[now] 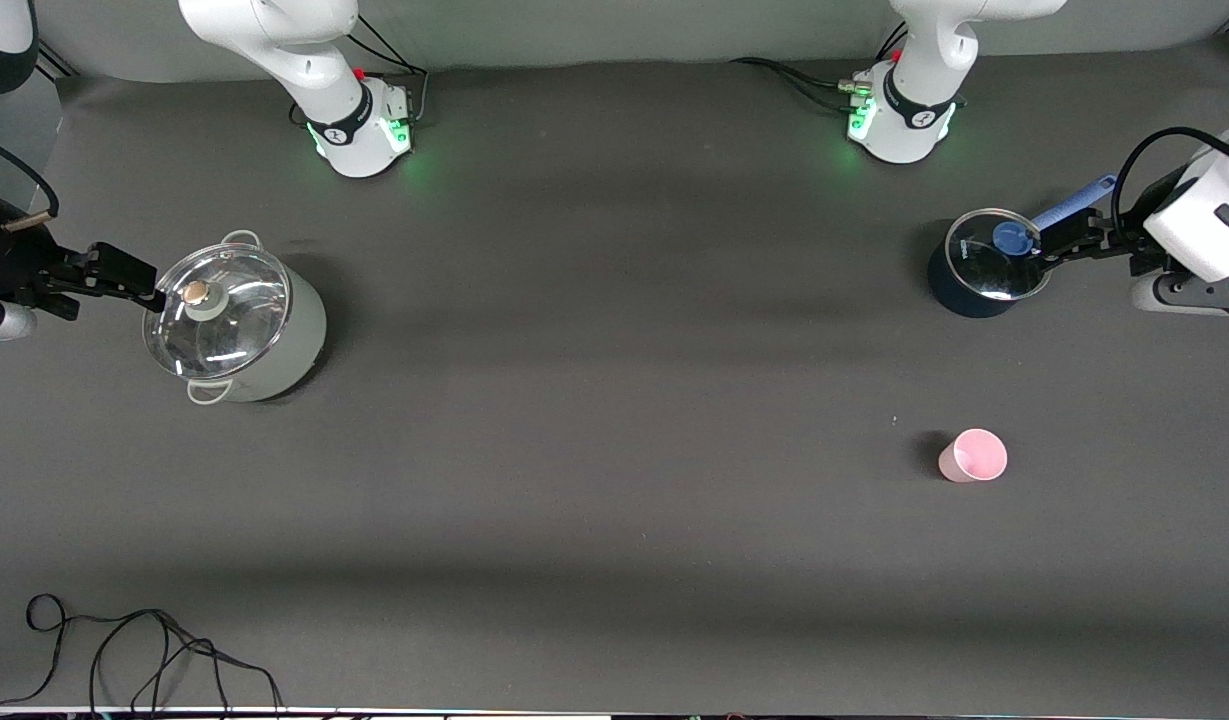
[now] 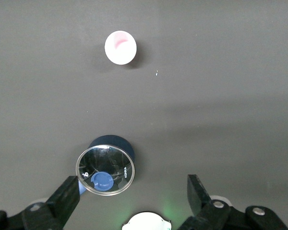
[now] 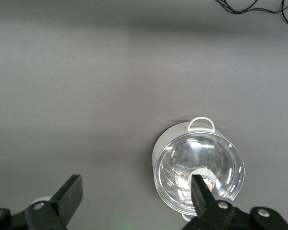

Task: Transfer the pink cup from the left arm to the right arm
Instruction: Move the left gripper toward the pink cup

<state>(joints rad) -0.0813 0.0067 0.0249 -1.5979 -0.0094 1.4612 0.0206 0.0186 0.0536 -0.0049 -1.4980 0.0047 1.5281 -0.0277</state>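
Pink cup point(image 1: 973, 456) alone on table point(image 1: 614, 520)

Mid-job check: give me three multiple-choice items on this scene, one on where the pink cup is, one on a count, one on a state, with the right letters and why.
1. Where does the pink cup stand?
A. On the table, nearer the front camera than the dark saucepan
B. Inside the grey pot
C. In the right gripper

2. How many lidded pots are on the table?
A. One
B. Two
C. Three

3. How is the left gripper?
A. Shut on the cup
B. Shut on a lid
C. Open, holding nothing

Answers:
1 A: the cup stands upright alone, toward the left arm's end.
2 B: the saucepan and the grey pot, both under glass lids.
3 C: its jaws stand apart over the saucepan; the right gripper, over the grey pot, is open too.
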